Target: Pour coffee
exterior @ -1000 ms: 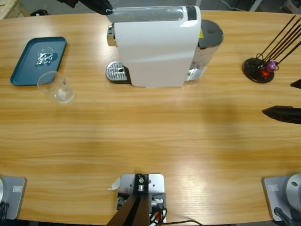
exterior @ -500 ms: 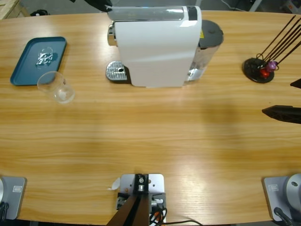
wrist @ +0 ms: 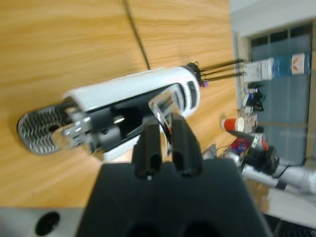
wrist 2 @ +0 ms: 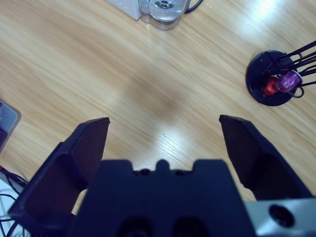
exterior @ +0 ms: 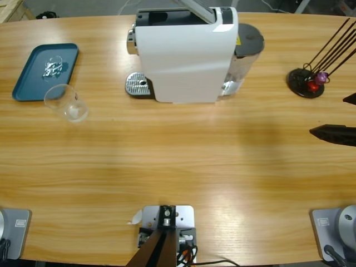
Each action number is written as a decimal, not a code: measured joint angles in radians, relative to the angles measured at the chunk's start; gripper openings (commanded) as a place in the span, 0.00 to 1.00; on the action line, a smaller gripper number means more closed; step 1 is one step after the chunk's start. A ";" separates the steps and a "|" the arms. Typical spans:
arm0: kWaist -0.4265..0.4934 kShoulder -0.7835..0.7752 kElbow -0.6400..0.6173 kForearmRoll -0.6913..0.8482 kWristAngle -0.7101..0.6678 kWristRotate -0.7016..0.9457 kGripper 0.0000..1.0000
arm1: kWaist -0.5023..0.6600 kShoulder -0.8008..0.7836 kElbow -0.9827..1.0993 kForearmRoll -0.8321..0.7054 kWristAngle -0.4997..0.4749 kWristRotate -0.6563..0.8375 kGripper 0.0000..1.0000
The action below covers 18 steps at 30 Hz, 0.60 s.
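Note:
The white coffee machine [exterior: 183,55] stands at the back middle of the table, and its silver lever [exterior: 194,8] is raised. In the left wrist view my left gripper [wrist: 165,134] is shut on the tip of the lever [wrist: 163,106], above the machine [wrist: 133,94]. That gripper is beyond the top edge of the high view. An empty clear glass cup [exterior: 67,103] stands to the left, away from the drip grate [exterior: 139,86]. No coffee shows anywhere. My right gripper [exterior: 342,117] hovers open at the right edge, with nothing between its jaws [wrist 2: 163,122].
A blue tray [exterior: 25,83] holding a crumpled clear scrap sits at the far left behind the cup. A black capsule stand [exterior: 306,83] with red and purple capsules is at the right rear. The machine's water tank [exterior: 247,53] is on its right side.
The machine's lever has swung up from flat to raised. My left gripper has moved with it out past the top edge of the high view. The right gripper has stayed still.

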 measured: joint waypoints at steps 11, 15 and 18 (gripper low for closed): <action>-0.189 -0.041 -0.009 -0.050 -0.009 0.636 1.00 | -0.053 -0.007 0.007 -0.068 -0.177 0.162 1.00; -0.192 -0.111 0.109 -0.053 0.020 0.807 1.00 | -0.157 0.008 0.070 -0.223 -0.230 0.251 0.99; -0.196 -0.205 0.282 -0.055 0.054 0.857 1.00 | -0.225 0.069 0.174 -0.387 -0.261 0.343 0.94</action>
